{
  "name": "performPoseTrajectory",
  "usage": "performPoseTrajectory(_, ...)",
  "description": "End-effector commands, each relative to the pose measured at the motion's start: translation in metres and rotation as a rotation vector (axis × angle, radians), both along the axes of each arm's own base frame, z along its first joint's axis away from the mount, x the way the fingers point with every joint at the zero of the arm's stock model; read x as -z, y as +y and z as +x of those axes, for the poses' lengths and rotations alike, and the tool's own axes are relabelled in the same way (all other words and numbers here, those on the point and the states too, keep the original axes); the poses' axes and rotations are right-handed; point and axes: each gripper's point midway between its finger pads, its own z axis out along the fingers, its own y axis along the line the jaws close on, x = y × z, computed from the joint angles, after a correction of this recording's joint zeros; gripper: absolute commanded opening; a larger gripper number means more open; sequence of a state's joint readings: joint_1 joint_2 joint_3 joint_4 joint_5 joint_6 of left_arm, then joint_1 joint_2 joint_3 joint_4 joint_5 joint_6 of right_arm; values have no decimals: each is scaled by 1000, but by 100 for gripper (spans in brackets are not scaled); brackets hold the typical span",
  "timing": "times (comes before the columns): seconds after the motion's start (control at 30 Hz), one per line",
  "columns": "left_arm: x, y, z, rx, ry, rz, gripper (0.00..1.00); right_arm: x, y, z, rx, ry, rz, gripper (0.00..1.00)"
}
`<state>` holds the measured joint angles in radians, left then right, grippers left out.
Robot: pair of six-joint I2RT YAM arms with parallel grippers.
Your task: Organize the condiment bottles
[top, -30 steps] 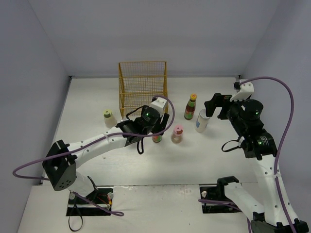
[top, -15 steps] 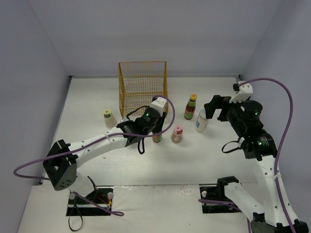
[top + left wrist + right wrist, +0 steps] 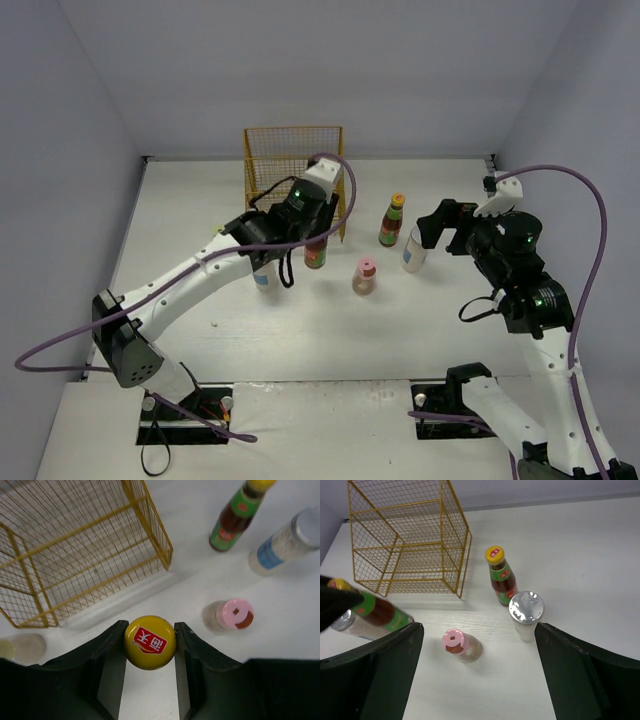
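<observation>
My left claw is clamped on the yellow cap of a dark bottle, which hangs tilted just off the near right corner of the yellow wire rack. I'd straighten it, clear the wire rim, then lower slowly. My right claw gapes wide, holding nothing.

A yellow wire rack stands toward the far edge of the white table.

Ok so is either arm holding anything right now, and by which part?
The left gripper holds a dark bottle, its fingers clamped on the yellow cap. The right gripper is open, holding nothing.
</observation>
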<state>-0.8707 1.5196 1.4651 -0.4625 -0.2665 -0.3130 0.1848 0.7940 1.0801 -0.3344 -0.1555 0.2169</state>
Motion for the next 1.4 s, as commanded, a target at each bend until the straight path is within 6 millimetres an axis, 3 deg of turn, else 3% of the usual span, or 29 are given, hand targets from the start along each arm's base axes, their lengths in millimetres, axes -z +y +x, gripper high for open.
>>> performPoseTrajectory(0.0, -112, 17, 26, -76, -211, -157, 0, -28, 9, -3, 1, -50, 82, 100)
performPoseTrajectory(0.03, -134, 24, 32, -83, -251, -167, 0, -27, 11, -5, -1, -39, 96, 100)
performPoseTrajectory(0.1, -143, 32, 42, -110, -268, -131, 0, -31, 17, -10, -20, -45, 109, 100)
performPoseTrajectory(0.13, -161, 34, 48, -113, -301, -134, 0, -34, 19, -14, -28, -56, 114, 100)
performPoseTrajectory(0.2, -174, 45, 60, -138, -323, -118, 0, -39, 26, -21, -59, -68, 119, 100)
performPoseTrajectory(0.23, -193, 47, 67, -145, -354, -139, 0, -38, 28, -24, -71, -64, 118, 100)
performPoseTrajectory(0.3, -208, 57, 77, -169, -378, -129, 0, -40, 33, -29, -102, -72, 111, 100)
performPoseTrajectory(0.33, -205, 57, 88, -174, -384, -94, 0, -40, 34, -30, -113, -69, 110, 100)
performPoseTrajectory(0.37, -228, 69, 92, -195, -422, -116, 0, -39, 35, -31, -118, -66, 107, 100)
performPoseTrajectory(0.53, -253, 82, 117, -214, -498, -157, 0, -38, 34, -29, -125, -74, 78, 100)
performPoseTrajectory(0.9, -281, 94, 148, -213, -628, -211, 0, -31, 37, -28, -142, -71, 69, 100)
performPoseTrajectory(1.37, -283, 119, 174, -264, -680, -223, 0, -16, 43, -30, -177, -29, 69, 100)
